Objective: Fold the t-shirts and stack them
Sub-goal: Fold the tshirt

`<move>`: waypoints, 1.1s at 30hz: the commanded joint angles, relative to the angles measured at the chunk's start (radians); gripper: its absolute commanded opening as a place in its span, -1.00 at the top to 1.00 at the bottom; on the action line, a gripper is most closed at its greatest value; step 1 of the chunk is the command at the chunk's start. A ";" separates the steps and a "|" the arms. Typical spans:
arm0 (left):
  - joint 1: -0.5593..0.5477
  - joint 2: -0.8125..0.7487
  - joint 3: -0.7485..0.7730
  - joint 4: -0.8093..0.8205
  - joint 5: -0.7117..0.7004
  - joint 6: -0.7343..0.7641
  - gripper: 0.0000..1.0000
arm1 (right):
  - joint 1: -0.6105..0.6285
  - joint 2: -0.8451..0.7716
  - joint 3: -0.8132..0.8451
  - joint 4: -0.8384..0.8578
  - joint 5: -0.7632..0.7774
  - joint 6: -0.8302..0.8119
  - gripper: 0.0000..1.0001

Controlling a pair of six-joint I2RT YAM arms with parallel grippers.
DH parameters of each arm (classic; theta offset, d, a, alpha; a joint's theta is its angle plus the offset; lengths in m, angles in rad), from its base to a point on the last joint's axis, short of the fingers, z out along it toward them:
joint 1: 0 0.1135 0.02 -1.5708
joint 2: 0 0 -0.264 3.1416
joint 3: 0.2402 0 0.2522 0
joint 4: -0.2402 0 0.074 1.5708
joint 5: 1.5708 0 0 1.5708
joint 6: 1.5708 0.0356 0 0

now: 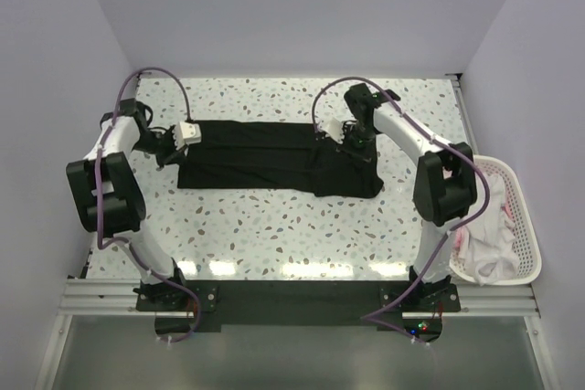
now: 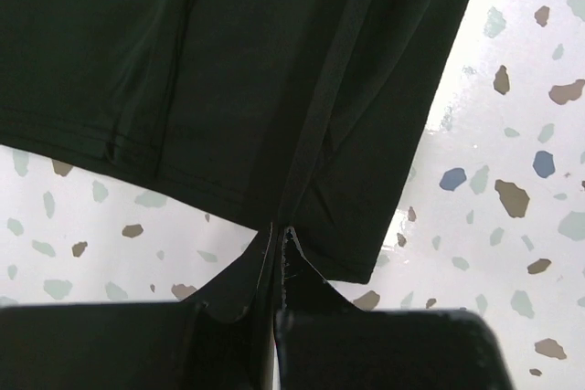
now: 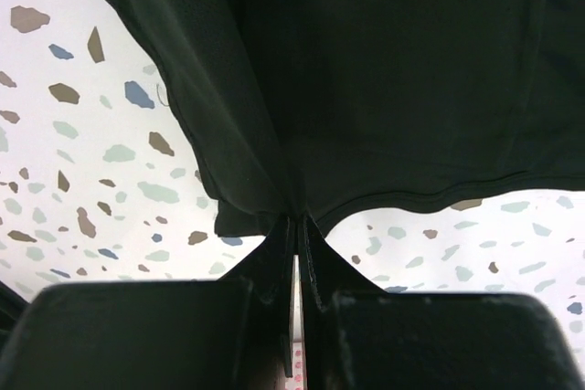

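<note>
Clenched on black t-shirt at 2 ends: left claw left, right claw right; long axis left-right across surface.

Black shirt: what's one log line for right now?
left gripper: shut on black t-shirt | right gripper: shut on black t-shirt | basket: holds light clothes

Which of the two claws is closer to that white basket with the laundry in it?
Right. The right gripper pinches the end of the black t-shirt nearer the basket; the left gripper pinches the opposite end, farther away.
</note>
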 commanded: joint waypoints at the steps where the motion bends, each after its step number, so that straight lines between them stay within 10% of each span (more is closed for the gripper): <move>1: -0.033 0.014 0.036 0.068 0.011 -0.051 1.00 | -0.011 0.025 0.059 -0.034 0.004 -0.041 1.00; 33: -0.088 0.177 0.145 0.192 -0.051 -0.167 1.00 | -0.078 0.235 0.272 -0.027 0.047 -0.073 1.00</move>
